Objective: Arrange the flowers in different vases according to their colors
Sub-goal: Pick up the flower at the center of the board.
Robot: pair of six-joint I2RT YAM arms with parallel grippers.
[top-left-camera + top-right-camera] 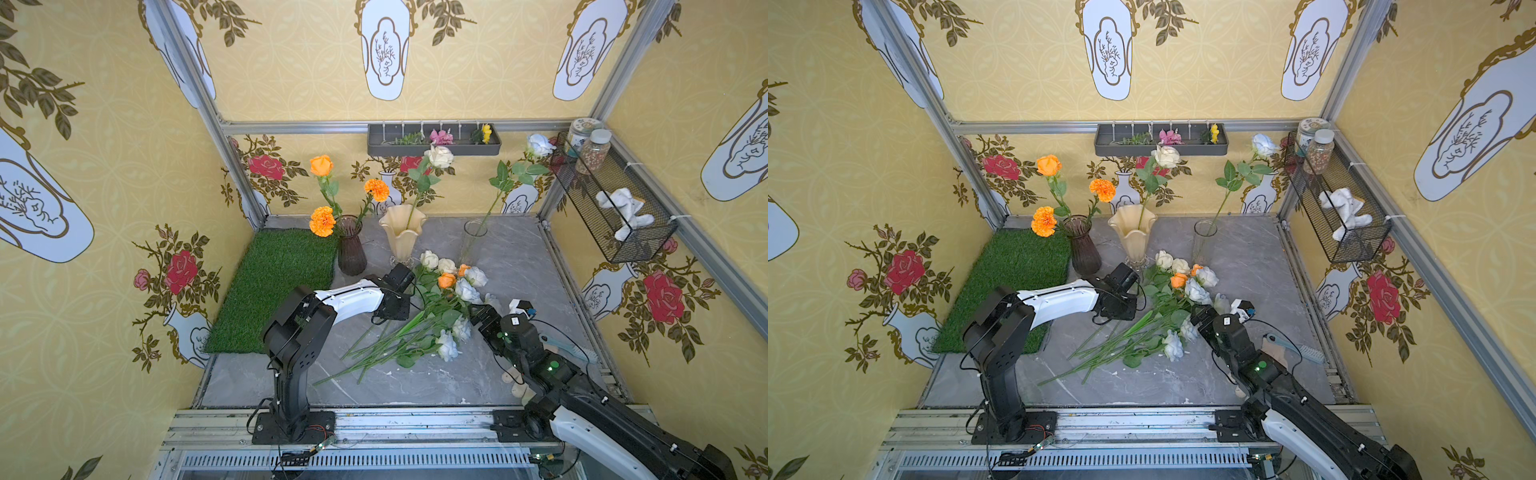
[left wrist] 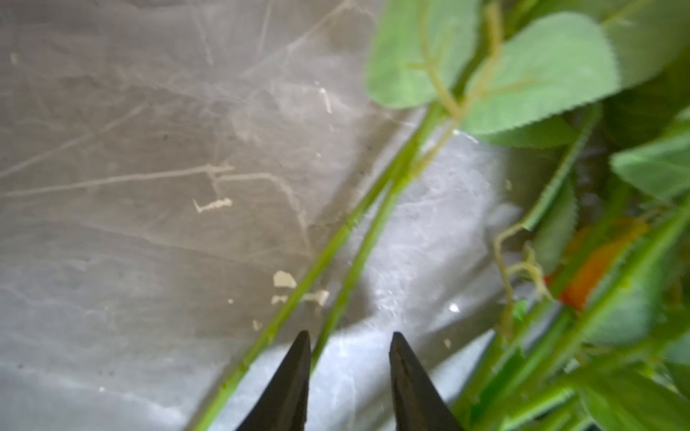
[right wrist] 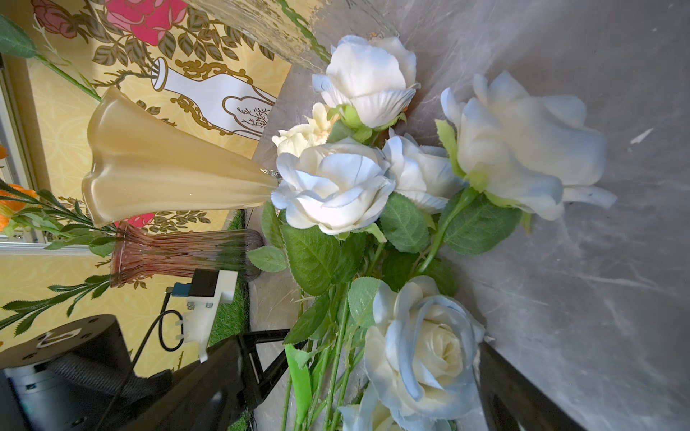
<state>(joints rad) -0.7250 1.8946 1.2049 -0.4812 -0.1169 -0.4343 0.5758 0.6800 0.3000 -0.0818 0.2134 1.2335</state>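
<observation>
A pile of flowers (image 1: 446, 299) lies mid-table: cream roses (image 1: 429, 259), two orange roses (image 1: 446, 280) and pale-blue roses (image 1: 467, 291), stems (image 1: 374, 353) fanning toward the front left. The purple vase (image 1: 351, 249) holds an orange rose and two marigolds, the cream vase (image 1: 402, 237) a cream rose, the clear vase (image 1: 473, 241) a pale-blue rose. My left gripper (image 2: 350, 336) points down at the stems, jaws apart, one thin stem (image 2: 358, 257) running along a fingertip's inner edge. My right gripper (image 3: 373, 392) stands wide open around a pale-blue rose (image 3: 425, 347).
A green grass mat (image 1: 270, 282) covers the left of the table. A grey wall tray (image 1: 434, 153) at the back holds small pink and yellow flowers. A wire basket (image 1: 611, 216) with jars juts from the right wall. A brush (image 1: 569, 345) lies by the right edge.
</observation>
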